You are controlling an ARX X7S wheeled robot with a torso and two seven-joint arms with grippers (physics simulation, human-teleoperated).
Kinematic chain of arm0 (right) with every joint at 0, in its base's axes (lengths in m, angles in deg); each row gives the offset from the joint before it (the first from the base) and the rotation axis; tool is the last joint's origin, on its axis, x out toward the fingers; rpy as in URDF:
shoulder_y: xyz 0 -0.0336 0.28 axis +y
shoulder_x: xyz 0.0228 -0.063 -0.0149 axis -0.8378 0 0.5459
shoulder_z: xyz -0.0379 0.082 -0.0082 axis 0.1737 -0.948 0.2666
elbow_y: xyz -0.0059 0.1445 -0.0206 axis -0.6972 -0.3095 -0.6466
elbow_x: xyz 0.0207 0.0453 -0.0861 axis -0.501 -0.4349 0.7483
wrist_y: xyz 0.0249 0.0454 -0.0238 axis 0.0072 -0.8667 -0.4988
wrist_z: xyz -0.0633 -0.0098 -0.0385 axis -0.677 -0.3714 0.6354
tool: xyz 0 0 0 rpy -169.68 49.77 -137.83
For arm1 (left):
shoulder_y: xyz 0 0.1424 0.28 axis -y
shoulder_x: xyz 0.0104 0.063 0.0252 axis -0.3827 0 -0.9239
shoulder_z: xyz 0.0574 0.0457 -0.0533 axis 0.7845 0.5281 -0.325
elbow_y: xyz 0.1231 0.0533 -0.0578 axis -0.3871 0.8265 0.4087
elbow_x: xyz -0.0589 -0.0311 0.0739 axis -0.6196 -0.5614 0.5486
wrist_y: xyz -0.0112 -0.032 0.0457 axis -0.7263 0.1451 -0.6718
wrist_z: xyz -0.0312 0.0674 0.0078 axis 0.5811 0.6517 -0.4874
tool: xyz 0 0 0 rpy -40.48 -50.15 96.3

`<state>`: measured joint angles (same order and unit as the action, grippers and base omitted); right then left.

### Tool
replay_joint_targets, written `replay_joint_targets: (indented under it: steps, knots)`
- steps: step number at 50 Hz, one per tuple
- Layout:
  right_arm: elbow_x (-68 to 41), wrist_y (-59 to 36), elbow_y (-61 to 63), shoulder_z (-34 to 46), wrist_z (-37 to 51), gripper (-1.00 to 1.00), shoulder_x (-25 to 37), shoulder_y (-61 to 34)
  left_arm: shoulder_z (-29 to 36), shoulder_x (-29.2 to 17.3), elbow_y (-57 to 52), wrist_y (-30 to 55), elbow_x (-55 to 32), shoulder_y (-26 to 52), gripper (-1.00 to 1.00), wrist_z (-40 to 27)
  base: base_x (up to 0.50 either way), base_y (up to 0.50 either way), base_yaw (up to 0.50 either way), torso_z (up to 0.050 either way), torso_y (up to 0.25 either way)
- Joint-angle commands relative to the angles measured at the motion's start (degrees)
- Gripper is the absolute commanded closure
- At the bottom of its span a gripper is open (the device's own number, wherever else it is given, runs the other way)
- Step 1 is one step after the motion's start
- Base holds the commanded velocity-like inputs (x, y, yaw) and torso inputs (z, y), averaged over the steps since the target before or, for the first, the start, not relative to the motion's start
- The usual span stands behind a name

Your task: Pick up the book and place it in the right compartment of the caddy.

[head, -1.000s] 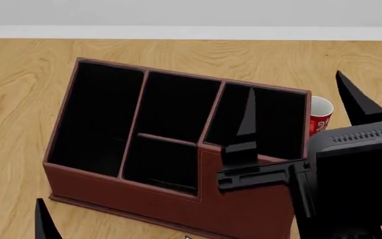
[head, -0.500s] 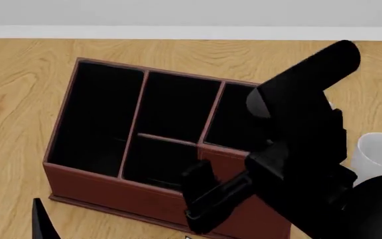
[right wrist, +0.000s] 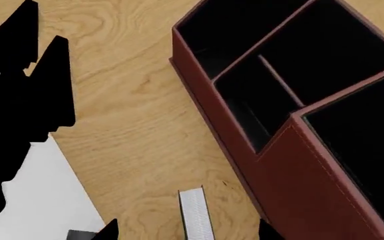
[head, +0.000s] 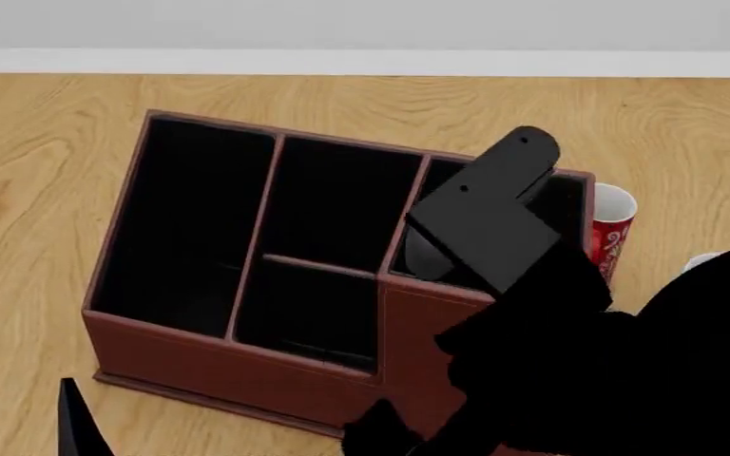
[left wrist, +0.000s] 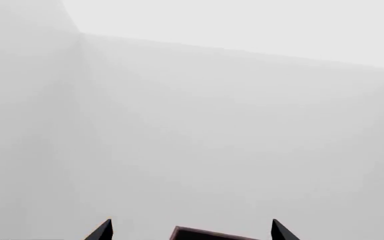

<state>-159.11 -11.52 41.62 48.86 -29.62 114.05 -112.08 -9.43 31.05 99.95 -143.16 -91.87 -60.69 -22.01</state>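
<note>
The reddish-brown caddy [head: 213,356] stands on the wooden table, its black sections empty. Its taller right compartment [head: 570,204] is partly covered by my right arm [head: 486,223], which reaches over it and down past the caddy's front. In the right wrist view the book [right wrist: 195,212] shows as a white page-edge strip between thin black covers, on the table beside the caddy's front wall [right wrist: 292,180]. My right gripper [right wrist: 186,233] is open, one tip on each side of the book, not touching it. My left gripper [left wrist: 190,231] is open and empty; one of its fingertips [head: 77,418] shows low in the head view.
A red cup [head: 612,237] stands behind the caddy's right end, with a white mug [head: 705,260] further right, mostly hidden by my arm. The table edge [right wrist: 68,165] runs close to the book, with white floor beyond. My dark left gripper is raised near that edge.
My right arm has swung from above the right compartment down and forward, past the caddy's front wall, and its open gripper has dropped low in front. The left gripper has barely moved.
</note>
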Motion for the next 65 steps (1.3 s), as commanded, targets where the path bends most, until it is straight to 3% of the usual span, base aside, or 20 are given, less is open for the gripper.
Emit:
replay_joint_targets:
  steps: [1, 10, 23, 36, 65]
  knots:
    - [2.3, -0.1, -2.0, 12.5, -7.0, -1.0, 2.0, -6.4, 0.0, 0.1, 0.0, 0.0, -0.9, 0.0, -1.0, 0.7, 0.0, 0.0, 0.0, 0.0, 0.0]
    - [5.7, 1.0, -1.0, 16.6, -10.3, -1.0, 3.1, -6.5, 0.7, -0.2, 0.0, 0.2, -1.2, 0.0, -1.0, -0.1, 0.0, 0.0, 0.0, 0.0, 0.0]
    - [23.0, 5.4, -1.3, 23.6, -23.8, -1.0, 0.9, -5.9, 1.7, -0.8, -0.2, 0.7, -1.6, -0.1, -1.0, -1.1, 0.0, 0.0, 0.0, 0.0, 0.0]
    - [32.8, 10.9, -2.4, 30.1, -32.1, -1.0, -0.9, -4.7, 2.2, -1.1, -0.2, 0.6, -1.7, -0.1, -1.0, -1.9, 0.0, 0.0, 0.0, 0.0, 0.0]
    - [39.9, 16.5, -6.1, 37.3, -36.3, -1.0, -5.4, 0.5, 3.7, -2.1, -0.7, 1.6, -2.3, -0.2, -1.0, -4.1, 0.0, 0.0, 0.0, 0.0, 0.0]
